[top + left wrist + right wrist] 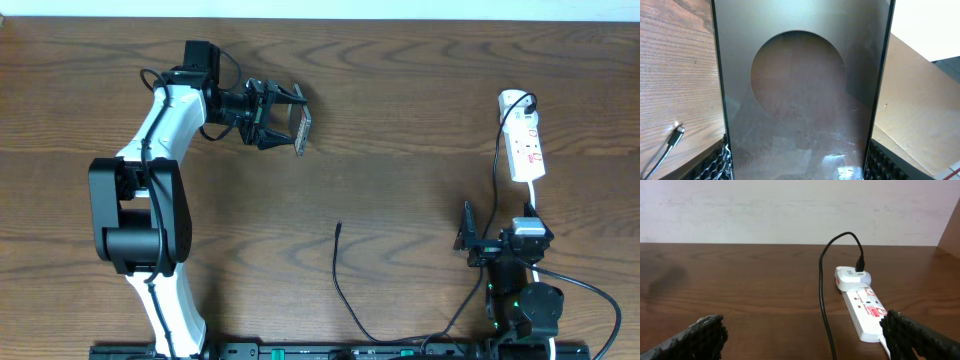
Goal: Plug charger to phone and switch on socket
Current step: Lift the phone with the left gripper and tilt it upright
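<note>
My left gripper (285,127) is shut on the phone (302,131) and holds it on edge above the table at the upper middle. In the left wrist view the phone (802,95) fills the frame between the finger pads, brownish screen with a dark round patch. The charger cable's free plug tip (339,227) lies on the table at centre and also shows in the left wrist view (677,136). The white power strip (524,145) lies at the right, with a white adapter (850,275) plugged in at its far end. My right gripper (805,337) is open and empty, just before the strip (867,311).
The black cable (345,295) runs from the plug tip toward the front edge, and on the right goes up to the adapter (824,300). The strip's white cord (537,200) leads toward my right arm. A pale wall stands behind the table.
</note>
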You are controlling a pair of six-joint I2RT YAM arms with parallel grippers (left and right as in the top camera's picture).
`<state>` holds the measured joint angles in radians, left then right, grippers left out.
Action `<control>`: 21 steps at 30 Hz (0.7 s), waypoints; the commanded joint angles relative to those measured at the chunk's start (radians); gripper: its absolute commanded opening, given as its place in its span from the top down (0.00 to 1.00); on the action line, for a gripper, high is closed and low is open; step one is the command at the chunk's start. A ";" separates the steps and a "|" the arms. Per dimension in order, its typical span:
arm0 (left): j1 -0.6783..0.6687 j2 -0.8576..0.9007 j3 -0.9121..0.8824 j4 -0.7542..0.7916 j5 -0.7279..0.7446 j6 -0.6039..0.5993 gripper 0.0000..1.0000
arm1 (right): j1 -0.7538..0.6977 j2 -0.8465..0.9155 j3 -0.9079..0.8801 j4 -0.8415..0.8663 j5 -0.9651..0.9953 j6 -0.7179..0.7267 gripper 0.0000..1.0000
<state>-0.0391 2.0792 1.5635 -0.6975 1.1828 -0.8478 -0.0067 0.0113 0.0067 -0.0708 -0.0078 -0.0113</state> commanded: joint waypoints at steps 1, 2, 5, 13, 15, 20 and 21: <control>0.008 -0.045 0.000 0.004 0.038 -0.030 0.93 | 0.008 -0.006 -0.002 -0.005 -0.005 0.006 0.01; 0.008 -0.045 0.000 0.004 0.040 -0.030 0.93 | 0.008 -0.006 -0.002 -0.004 -0.005 0.006 0.01; 0.008 -0.045 0.000 0.004 0.040 -0.030 0.93 | 0.008 -0.006 -0.002 -0.004 -0.005 0.006 0.01; 0.008 -0.045 0.000 0.004 0.040 -0.030 0.93 | 0.008 -0.006 -0.002 -0.004 -0.005 0.006 0.01; 0.008 -0.045 0.000 0.004 0.040 -0.030 0.93 | 0.008 -0.006 -0.002 -0.004 -0.005 0.006 0.01; 0.008 -0.045 0.000 0.004 0.040 -0.029 0.93 | 0.008 -0.006 -0.002 -0.004 0.000 0.006 0.01; 0.008 -0.045 0.000 0.004 0.040 -0.029 0.93 | 0.008 -0.006 -0.001 -0.004 0.010 0.006 0.01</control>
<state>-0.0391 2.0792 1.5635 -0.6975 1.1831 -0.8684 -0.0067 0.0113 0.0067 -0.0708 -0.0074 -0.0113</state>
